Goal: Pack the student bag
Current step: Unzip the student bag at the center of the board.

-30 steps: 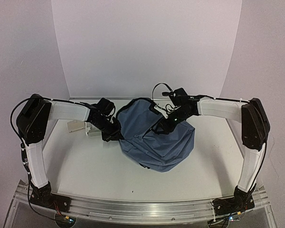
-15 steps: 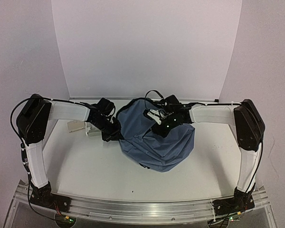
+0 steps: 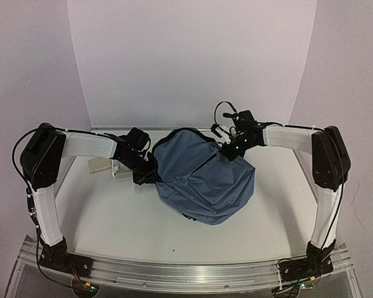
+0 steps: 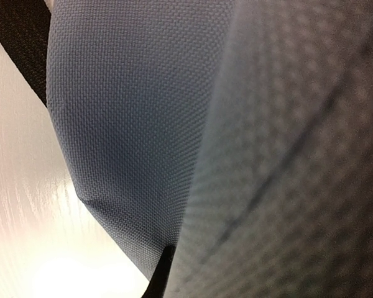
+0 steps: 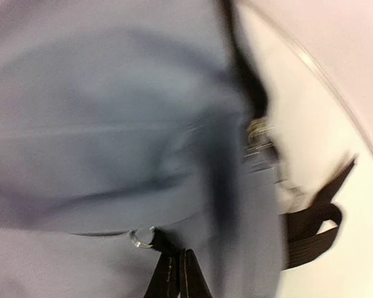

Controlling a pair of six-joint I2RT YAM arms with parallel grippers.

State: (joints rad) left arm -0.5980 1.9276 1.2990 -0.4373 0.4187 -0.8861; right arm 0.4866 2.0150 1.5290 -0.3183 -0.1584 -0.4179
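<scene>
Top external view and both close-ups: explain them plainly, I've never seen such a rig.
The wide view looks down on two robot arms, each ending in a two-finger gripper; the close-ups come from cameras on their wrists. On the white table lie a large soft blue-grey fabric backpack and a small pale flat object. The left gripper sits at the backpack's left edge; its camera sees mostly fabric. The right gripper, shut, is at the upper right, beside a small metal ring.

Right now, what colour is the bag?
The bag is blue-grey; the top view shows it best.
</scene>
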